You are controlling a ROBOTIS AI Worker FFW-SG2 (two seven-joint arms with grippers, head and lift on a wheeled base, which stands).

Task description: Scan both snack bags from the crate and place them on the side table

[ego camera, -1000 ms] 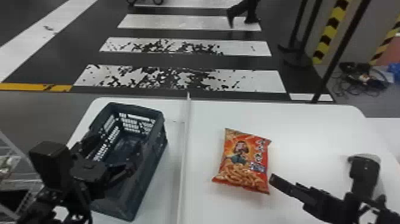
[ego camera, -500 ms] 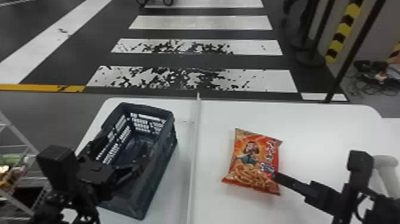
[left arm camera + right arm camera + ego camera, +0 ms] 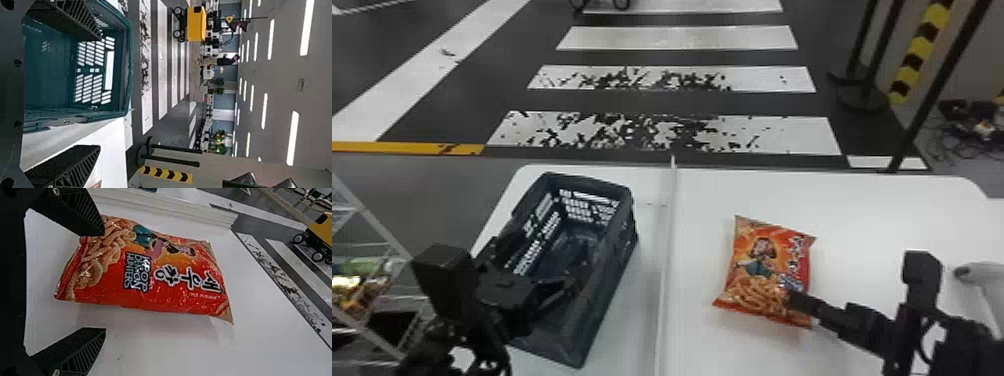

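Spreading beneath the open right gripper, the white table bears the crate, before the left gripper, also open; the snack bag lies just ahead of the nearer right one, long axis pointing away.

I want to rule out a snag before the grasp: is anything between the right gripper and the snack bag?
Nothing visible is. The right gripper is open at the near end of the snack bag; the crate and white divider lie off to its left.
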